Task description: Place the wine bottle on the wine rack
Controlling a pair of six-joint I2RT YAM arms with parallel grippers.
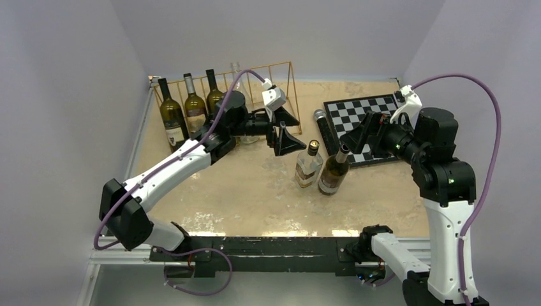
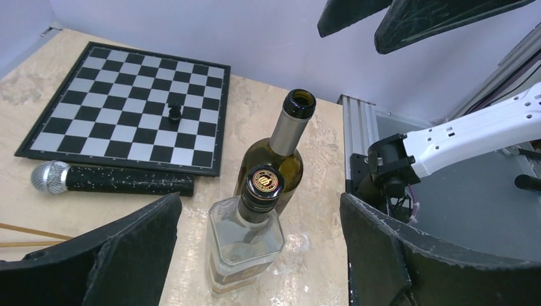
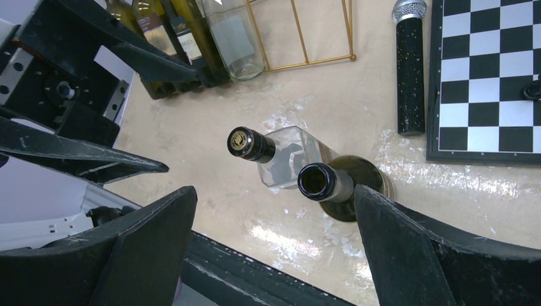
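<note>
A green wine bottle (image 1: 334, 171) with an open mouth stands mid-table, next to a clear square bottle (image 1: 308, 164) with a black cap. The gold wire wine rack (image 1: 295, 95) stands at the back left, holding three dark bottles (image 1: 193, 105) and a clear one. My left gripper (image 1: 300, 134) is open and empty, just left of and above the two standing bottles; its wrist view shows the clear bottle (image 2: 245, 245) between its fingers and the wine bottle (image 2: 284, 150) behind. My right gripper (image 1: 353, 137) is open and empty, with the wine bottle's neck (image 3: 332, 185) close to its right finger.
A black-and-white chessboard (image 1: 370, 121) with one dark piece (image 2: 174, 113) lies at the back right. A black microphone (image 1: 322, 127) lies along its left edge. The rack's right slots (image 3: 306, 62) hold nothing. Grey walls enclose the table.
</note>
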